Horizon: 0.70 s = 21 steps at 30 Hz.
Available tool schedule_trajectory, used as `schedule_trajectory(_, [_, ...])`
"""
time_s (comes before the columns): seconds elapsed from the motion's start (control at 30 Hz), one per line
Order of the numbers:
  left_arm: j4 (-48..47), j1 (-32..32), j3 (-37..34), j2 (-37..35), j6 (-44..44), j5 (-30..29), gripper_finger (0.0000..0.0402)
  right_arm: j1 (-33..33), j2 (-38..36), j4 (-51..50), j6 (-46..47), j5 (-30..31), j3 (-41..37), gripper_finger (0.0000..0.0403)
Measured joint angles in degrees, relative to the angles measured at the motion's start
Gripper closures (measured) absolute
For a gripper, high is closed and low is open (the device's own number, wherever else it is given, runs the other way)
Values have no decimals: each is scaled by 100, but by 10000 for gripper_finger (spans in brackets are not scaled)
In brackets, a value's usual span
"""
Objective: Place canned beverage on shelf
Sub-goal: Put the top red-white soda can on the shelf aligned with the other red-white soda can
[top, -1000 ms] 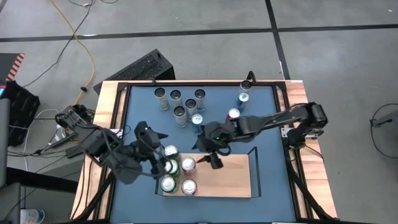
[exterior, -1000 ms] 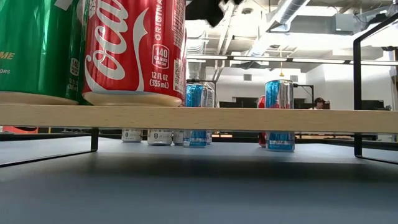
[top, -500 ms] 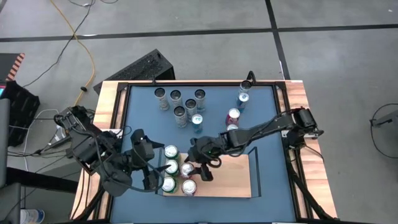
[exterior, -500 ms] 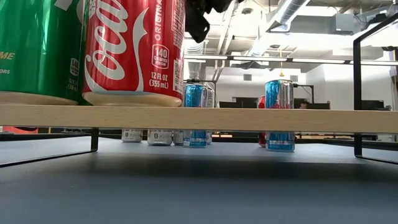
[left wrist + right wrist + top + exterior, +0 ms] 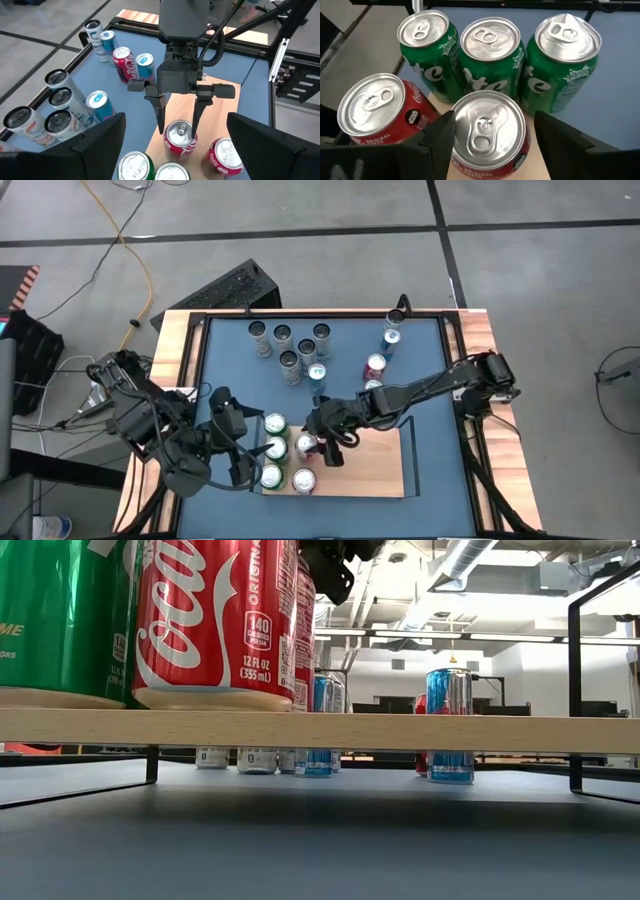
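Five cans are being carried by the shelf (image 5: 370, 470) at its 9 o'clock end: three green ones (image 5: 490, 55) in a row and a second red can (image 5: 375, 112) just beside the red can (image 5: 307, 445) under work, so the cluster is being crowded closely on two sides. Farther off on the blue surface (image 5: 430, 370), toward 12 o'clock, a group of silver and blue cans (image 5: 290, 348) is being left standing, with a few more cans (image 5: 385, 345) toward 1 o'clock. The right end effector (image 5: 179, 120) is being held spread astride the red can's top, one finger on each side; whether the fingers are touching the can cannot be told. The left end effector (image 5: 250, 455) is being held spread wide at the shelf's 9 o'clock edge, gripping nothing.
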Motion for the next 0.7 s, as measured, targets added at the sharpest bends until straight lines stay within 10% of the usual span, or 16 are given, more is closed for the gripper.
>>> schedule_trajectory(0.7, [-2,0,0,2,45,-4,69,-198,-11,-424,-1334,-1023,4,147])
